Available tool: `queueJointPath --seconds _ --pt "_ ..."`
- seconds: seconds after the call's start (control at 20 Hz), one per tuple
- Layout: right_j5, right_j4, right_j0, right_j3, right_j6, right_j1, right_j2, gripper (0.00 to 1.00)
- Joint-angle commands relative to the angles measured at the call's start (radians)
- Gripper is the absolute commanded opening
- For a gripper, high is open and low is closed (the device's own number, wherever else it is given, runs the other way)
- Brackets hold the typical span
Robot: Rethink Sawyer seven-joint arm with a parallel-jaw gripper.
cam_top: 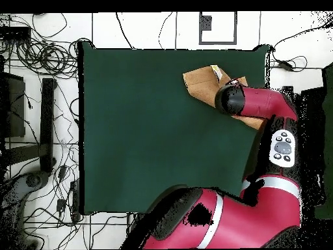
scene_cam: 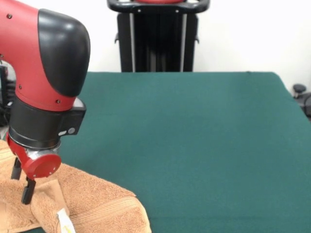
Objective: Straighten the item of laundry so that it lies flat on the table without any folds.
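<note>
The item of laundry [scene_cam: 97, 199], an orange-tan towel with a band stripe and a white tag [scene_cam: 64, 221], lies rumpled and folded over itself at the near left corner of the green table [scene_cam: 194, 136]. My gripper [scene_cam: 23, 187] points down at a slant and its tip touches the towel's top layer near the left edge of the front view. In the overhead view the towel [cam_top: 198, 81] lies by the table's [cam_top: 143, 130] upper right corner. There the red wrist [cam_top: 229, 97] covers the towel's middle and hides the gripper.
A black pedestal column [scene_cam: 158, 39] stands behind the far edge of the table. Tangled cables [cam_top: 39, 52] lie on the floor left of the table in the overhead view. A dark object [scene_cam: 301, 94] sits off the right edge.
</note>
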Motion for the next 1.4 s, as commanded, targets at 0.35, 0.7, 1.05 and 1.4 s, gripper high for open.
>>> queueJointPath --seconds 0.35,0.7,1.05,1.4 --pt "0.017 0.017 0.043 0.147 0.065 0.053 0.037 1.0" --pt "0.029 0.016 0.021 0.138 0.025 0.045 0.054 1.0" --pt "0.115 0.045 0.001 0.122 -0.012 0.025 0.075 1.0" --pt "0.264 0.087 0.008 0.06 -0.034 0.0 0.077 1.0"
